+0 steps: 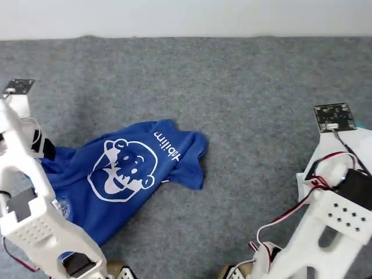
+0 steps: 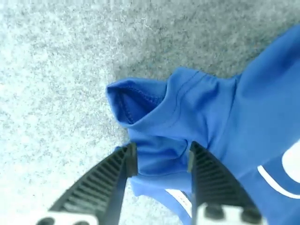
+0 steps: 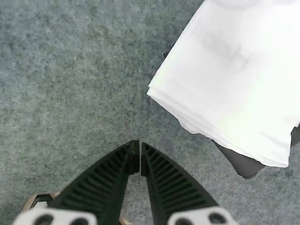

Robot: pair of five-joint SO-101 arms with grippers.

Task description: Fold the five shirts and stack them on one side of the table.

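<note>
Blue shirt (image 1: 135, 200), just one, left gripper (image 2: 161, 159) part-open astride it, right gripper (image 3: 140, 157) closed, empty, two folded shirts (image 3: 225, 79)

You see a grey felt table cover (image 1: 261, 87) spread wide before you, its nap fuzzy up close, and a white wall (image 1: 186, 17) along its far edge.
</note>
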